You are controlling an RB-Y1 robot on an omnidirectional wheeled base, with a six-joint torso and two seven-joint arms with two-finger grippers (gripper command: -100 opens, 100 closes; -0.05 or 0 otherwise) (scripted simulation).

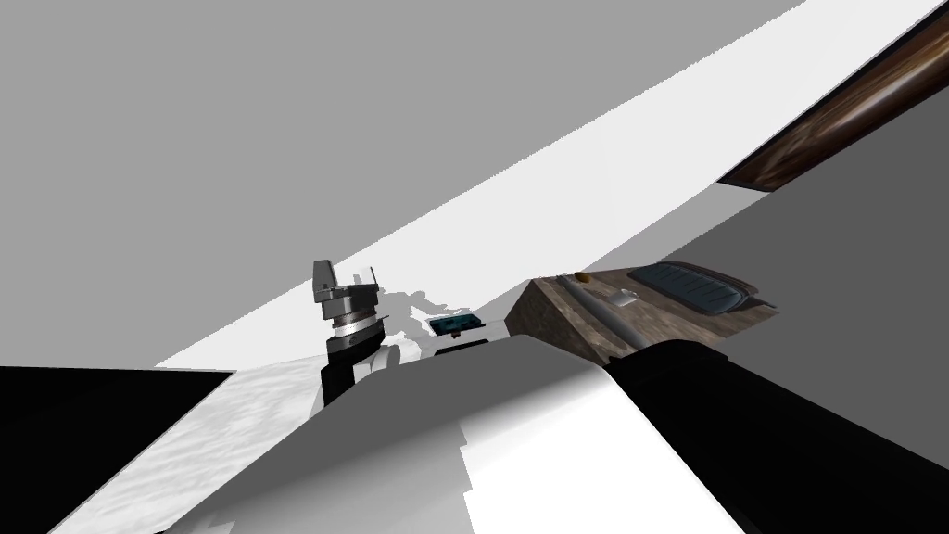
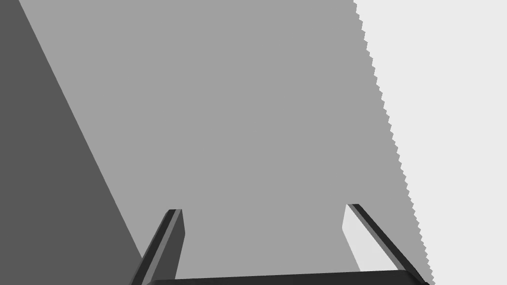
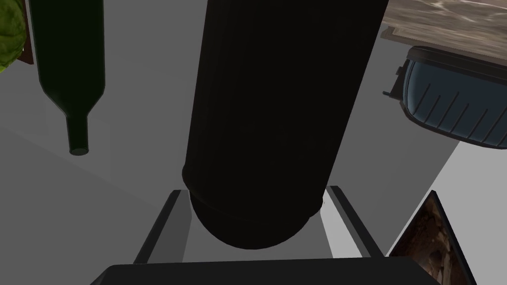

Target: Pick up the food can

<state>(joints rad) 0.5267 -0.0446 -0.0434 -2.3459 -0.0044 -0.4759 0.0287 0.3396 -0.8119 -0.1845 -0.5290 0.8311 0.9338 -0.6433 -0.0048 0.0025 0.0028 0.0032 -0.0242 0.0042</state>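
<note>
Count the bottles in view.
1: a dark green bottle beside the can in the right gripper. Others may hide behind the can.

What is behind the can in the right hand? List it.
Behind the can: a dark green bottle, a leafy green thing, a blue-grey ribbed tub. Anything straight behind it is hidden.

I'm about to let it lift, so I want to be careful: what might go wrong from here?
The right claw holds the dark can only near one end, so it may tilt or slip out. The dark green bottle stands close by; a sideways swing might knock it over.
</note>
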